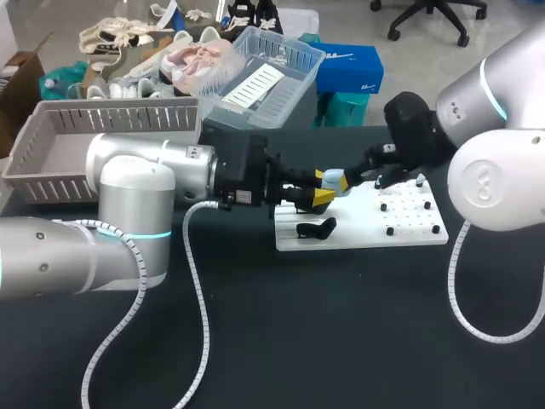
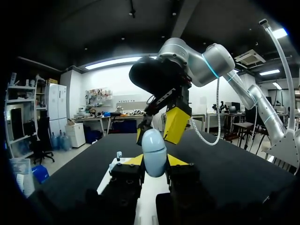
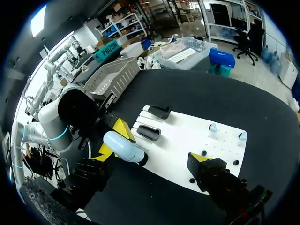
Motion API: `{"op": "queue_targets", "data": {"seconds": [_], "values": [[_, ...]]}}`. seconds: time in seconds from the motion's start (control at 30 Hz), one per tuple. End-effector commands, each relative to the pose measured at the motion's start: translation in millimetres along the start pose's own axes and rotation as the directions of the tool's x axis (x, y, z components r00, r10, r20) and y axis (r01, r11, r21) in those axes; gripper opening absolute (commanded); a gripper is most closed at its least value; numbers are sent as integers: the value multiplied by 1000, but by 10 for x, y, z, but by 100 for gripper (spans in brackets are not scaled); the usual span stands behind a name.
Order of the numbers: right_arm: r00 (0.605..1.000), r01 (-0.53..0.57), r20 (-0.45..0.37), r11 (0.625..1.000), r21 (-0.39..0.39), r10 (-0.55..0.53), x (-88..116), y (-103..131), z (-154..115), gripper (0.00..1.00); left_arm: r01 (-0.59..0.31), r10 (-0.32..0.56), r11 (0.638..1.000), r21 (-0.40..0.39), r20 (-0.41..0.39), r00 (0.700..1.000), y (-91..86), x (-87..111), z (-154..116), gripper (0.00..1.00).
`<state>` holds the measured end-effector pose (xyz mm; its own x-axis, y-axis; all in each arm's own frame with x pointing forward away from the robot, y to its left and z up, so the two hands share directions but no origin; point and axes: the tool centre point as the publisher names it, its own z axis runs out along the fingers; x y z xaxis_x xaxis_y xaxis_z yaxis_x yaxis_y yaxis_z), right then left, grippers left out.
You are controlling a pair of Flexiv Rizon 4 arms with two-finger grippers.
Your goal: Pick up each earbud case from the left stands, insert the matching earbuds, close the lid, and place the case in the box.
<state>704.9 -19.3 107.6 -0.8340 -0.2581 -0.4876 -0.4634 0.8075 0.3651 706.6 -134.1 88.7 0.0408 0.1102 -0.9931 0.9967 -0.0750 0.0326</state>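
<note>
My left gripper (image 1: 327, 188) is shut on a light blue earbud case (image 1: 335, 181), which it holds above the left part of the white board (image 1: 358, 233). In the left wrist view the case (image 2: 153, 152) stands upright between my yellow fingertips (image 2: 133, 161). My right gripper (image 1: 369, 173) is open right behind the case, its yellow tips (image 2: 176, 124) apart by the case's upper end. From the right wrist, the case (image 3: 122, 146) lies beside one of its wide-spread fingers (image 3: 200, 158). Two black stands (image 3: 149, 132) sit on the board. Small light blue earbuds (image 3: 213, 127) rest on pegs.
A grey basket (image 1: 51, 145) stands at the table's back left. A clear plastic bin (image 1: 264, 77) is behind it. Black pegs (image 1: 389, 230) dot the right half of the board. Dark table surface spreads in front of the board.
</note>
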Motion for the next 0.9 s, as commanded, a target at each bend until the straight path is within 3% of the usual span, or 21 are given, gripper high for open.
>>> {"op": "queue_targets", "data": {"seconds": [0.03, 0.57, 0.73, 0.9], "values": [[1000, 0, -3, 1000, 8, 0, -50, 5, -9, 100, -2, 2, 1000, 0, 2, 1000, -15, 2, 7, 0], [997, 57, 54, 996, 67, -61, -302, -4, -212, 100, -2, 2, 1000, 0, 2, 1000, -15, 2, 7, 0], [994, 59, 81, 989, 139, -70, -321, -203, -418, 100, -2, 2, 1000, 0, 2, 1000, -15, 2, 7, 0], [994, 70, 61, 960, 271, -89, -240, -497, -541, 100, -2, 2, 1000, 0, 2, 1000, -15, 2, 7, 0]]}}
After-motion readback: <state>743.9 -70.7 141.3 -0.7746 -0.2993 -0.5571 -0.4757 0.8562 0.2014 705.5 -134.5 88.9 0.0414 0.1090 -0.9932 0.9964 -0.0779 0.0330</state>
